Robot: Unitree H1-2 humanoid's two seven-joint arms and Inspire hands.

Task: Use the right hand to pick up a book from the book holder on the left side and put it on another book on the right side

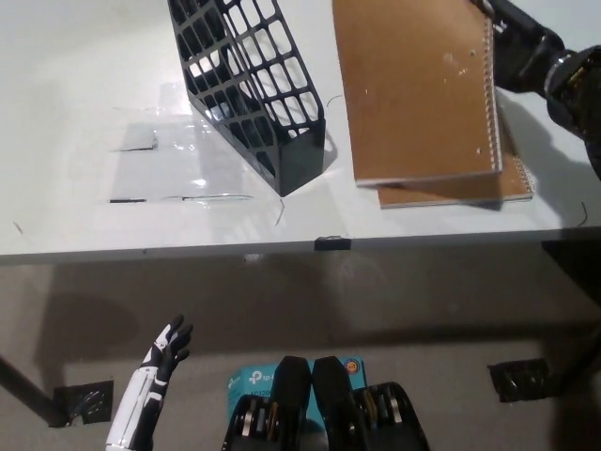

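Observation:
A brown spiral-bound book [418,89] hangs over the right part of the white table, held at its far right corner by my black right hand [519,42]. Under it lies a second brown book [453,188], mostly covered, with only its near edge and right strip showing. The black mesh book holder [252,83] stands to the left of both and looks empty. Below the table edge at the lower left, my white left hand [164,349] rests with its fingers apart, holding nothing.
The table's [75,225] front edge runs across the middle of the view, with a small black clip [331,244] on it. Clear tape patches [160,169] lie left of the holder. Grey floor below carries a blue box [246,381].

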